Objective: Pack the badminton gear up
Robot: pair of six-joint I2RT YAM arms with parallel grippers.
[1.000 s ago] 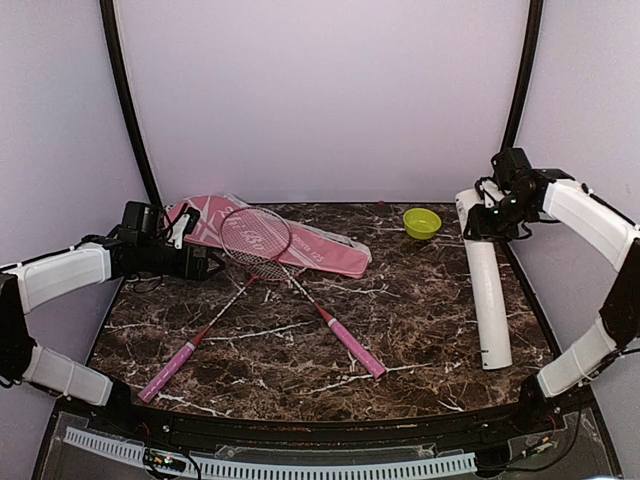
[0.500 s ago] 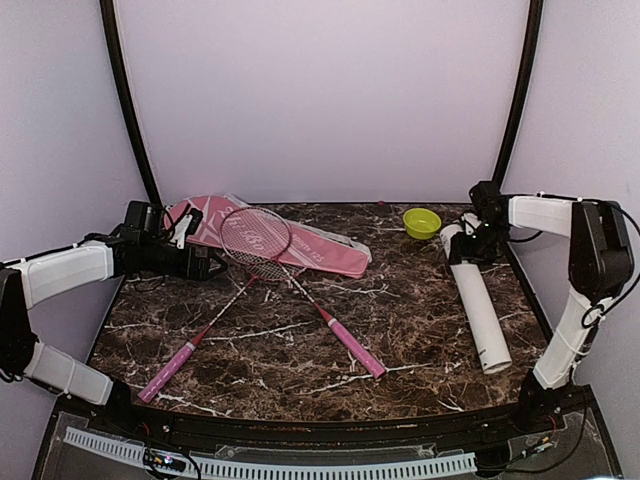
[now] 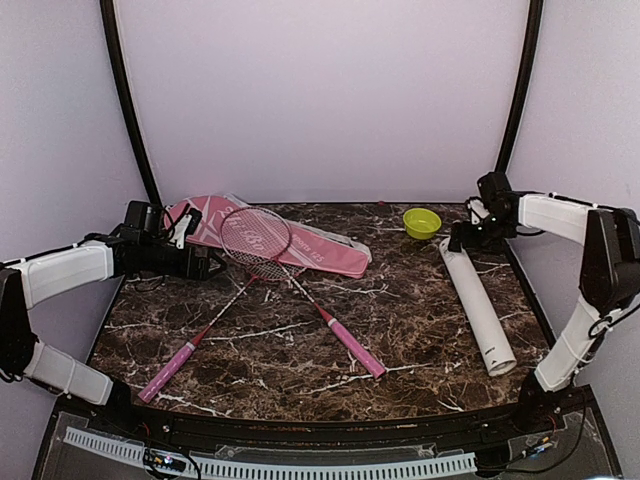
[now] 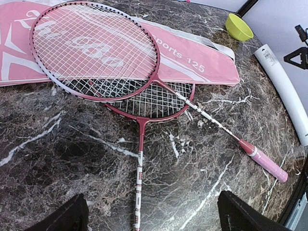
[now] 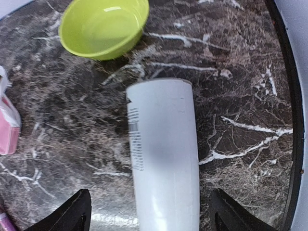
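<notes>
Dark marble table [image 3: 420, 330], white-veined. Nearest the arm bases: two pink handles, well apart, one toward near-left, one near centre. Counted 2 rackets [image 4: 144, 91], lying flat, shafts running back and converging, red-pink heads overlapping farther in. Upper head resting partly on the cover, the other head partly beneath it. On the right side: 1 white tube [image 3: 478, 305], lying flat on the marble, lengthwise near to far, near end close to the right arm's base, far end just beside the bowl. At mid-depth on the left edge: left gripper [image 4: 154, 216], low over the table, aimed at the racket heads, fingers [image 4: 72, 214] spread wide, nothing between them, clear of both rackets. Toward the back: 1 pink racket cover [image 3: 320, 250], long, flat, running from back-left corner toward centre. Back right: 1 lime-green bowl [image 3: 422, 222], upright, apart from the cover. Right gripper [image 5: 151, 211] over the tube's far end, released, one finger [image 5: 79, 211] on each side, a gap of bare marble between each finger and the tube wall.
</notes>
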